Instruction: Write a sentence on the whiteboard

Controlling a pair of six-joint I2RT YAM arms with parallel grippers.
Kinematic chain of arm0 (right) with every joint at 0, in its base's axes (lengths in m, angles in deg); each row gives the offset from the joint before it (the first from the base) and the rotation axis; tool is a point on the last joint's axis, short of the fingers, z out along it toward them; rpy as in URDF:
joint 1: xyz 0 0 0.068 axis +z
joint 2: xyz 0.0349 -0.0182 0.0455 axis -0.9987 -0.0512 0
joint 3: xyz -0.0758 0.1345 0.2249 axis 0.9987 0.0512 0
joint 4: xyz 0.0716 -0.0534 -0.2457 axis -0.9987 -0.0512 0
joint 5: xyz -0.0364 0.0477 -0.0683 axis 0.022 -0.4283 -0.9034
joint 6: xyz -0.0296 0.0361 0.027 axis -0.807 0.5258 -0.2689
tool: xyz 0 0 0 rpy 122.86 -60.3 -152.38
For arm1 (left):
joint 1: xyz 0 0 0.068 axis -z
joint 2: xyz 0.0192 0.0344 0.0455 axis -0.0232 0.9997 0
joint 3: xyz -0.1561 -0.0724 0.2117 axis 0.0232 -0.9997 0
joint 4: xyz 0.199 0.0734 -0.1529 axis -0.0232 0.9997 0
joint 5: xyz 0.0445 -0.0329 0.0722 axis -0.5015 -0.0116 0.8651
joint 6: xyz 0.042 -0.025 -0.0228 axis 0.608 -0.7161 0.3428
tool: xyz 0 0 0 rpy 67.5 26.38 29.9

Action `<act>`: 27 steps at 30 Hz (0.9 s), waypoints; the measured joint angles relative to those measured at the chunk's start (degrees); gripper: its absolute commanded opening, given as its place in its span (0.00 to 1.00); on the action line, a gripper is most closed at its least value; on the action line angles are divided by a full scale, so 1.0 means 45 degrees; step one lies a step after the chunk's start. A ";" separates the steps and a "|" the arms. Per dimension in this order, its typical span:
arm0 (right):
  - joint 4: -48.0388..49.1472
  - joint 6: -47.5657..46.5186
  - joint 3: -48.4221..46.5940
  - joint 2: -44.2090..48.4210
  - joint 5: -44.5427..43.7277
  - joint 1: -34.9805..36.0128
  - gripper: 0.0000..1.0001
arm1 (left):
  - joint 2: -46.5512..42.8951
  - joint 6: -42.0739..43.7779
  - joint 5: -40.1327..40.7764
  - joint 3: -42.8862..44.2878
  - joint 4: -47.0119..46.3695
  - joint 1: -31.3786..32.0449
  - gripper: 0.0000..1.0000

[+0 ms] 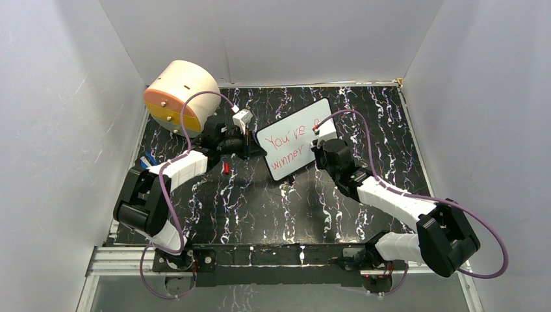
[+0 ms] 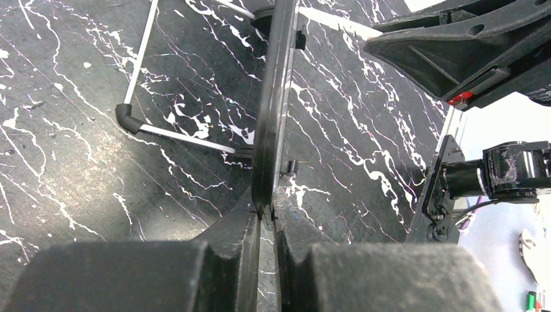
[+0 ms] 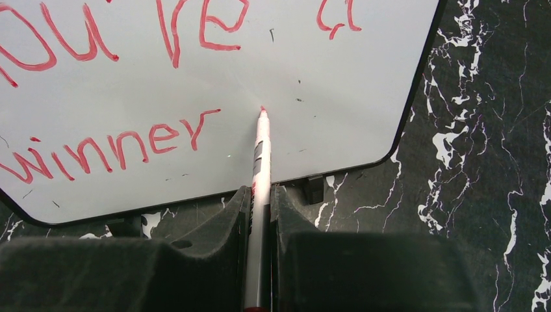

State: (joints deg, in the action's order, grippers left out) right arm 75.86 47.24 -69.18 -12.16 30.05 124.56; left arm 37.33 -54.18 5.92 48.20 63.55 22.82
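The whiteboard (image 1: 295, 140) stands tilted on the dark marbled table, with the sentence (image 1: 289, 148) "You're a winner" in red on two slanted lines. My left gripper (image 1: 249, 144) is shut on the board's left edge. The left wrist view shows the board edge-on (image 2: 273, 97) between the closed left gripper (image 2: 265, 214). My right gripper (image 3: 260, 195) is shut on a white marker (image 3: 260, 162). Its red tip is at the whiteboard (image 3: 338, 71), just right of "winner" (image 3: 110, 146). The right gripper (image 1: 317, 132) is at the board's right part.
A beige drum with an orange-yellow face (image 1: 182, 94) lies at the back left. A small red cap (image 1: 225, 168) lies on the table near the left arm. The board's wire stand legs (image 2: 175, 136) rest on the table. White walls enclose three sides.
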 measured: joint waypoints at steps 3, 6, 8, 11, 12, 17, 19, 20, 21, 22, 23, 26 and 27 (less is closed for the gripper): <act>-0.0010 0.0049 0.0000 -0.0029 0.0087 -0.0010 0.00 | 0.0000 -0.0005 0.0000 0.0000 0.0005 0.0000 0.00; -0.0063 0.0141 0.0019 -0.0024 0.0151 -0.0010 0.00 | 0.0000 -0.0005 0.0000 0.0000 0.0005 0.0000 0.00; -0.0117 0.0238 0.0073 -0.0024 0.0194 -0.0010 0.00 | 0.0000 -0.0005 -0.0005 0.0000 0.0005 0.0000 0.00; -0.0345 0.0340 0.0112 -0.0024 0.0311 -0.0010 0.00 | 0.0000 -0.0005 -0.0005 0.0000 0.0005 0.0000 0.00; -0.0350 0.0369 0.0155 -0.0024 0.0345 -0.0010 0.00 | 0.0000 -0.0005 -0.0005 0.0000 0.0005 0.0000 0.00; -0.0544 0.0471 0.0359 -0.0019 0.0418 -0.0010 0.00 | 0.0000 -0.0005 -0.0005 0.0000 0.0005 0.0000 0.00; -0.0549 0.0495 0.0447 -0.0010 0.0418 -0.0010 0.00 | 0.0000 -0.0005 -0.0005 0.0000 0.0005 0.0000 0.00; -0.0544 0.0515 0.0476 -0.0010 0.0413 -0.0010 0.00 | 0.0000 -0.0005 -0.0005 0.0000 0.0005 0.0000 0.00; -0.0539 0.0520 0.0491 -0.0005 0.0413 -0.0010 0.00 | 0.0000 -0.0005 -0.0005 0.0000 0.0005 0.0000 0.00; -0.0534 0.0525 0.0491 0.0000 0.0403 -0.0010 0.00 | 0.0000 -0.0005 -0.0010 0.0005 0.0005 0.0000 0.00; -0.0525 0.0525 0.0491 0.0010 0.0403 -0.0010 0.00 | 0.0000 -0.0005 -0.0010 0.0005 0.0010 0.0000 0.00; -0.0466 0.0525 0.0491 0.0024 0.0389 -0.0010 0.00 | 0.0000 -0.0005 -0.0019 0.0019 0.0015 0.0000 0.00; -0.0393 0.0520 0.0491 0.0029 0.0384 -0.0010 0.00 | 0.0000 -0.0005 -0.0019 0.0019 0.0019 0.0000 0.00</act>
State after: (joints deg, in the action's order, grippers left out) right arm 74.09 49.58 -66.98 -12.02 31.77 124.52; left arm 37.33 -54.20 5.83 48.29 63.64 22.82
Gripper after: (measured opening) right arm 0.206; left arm 0.064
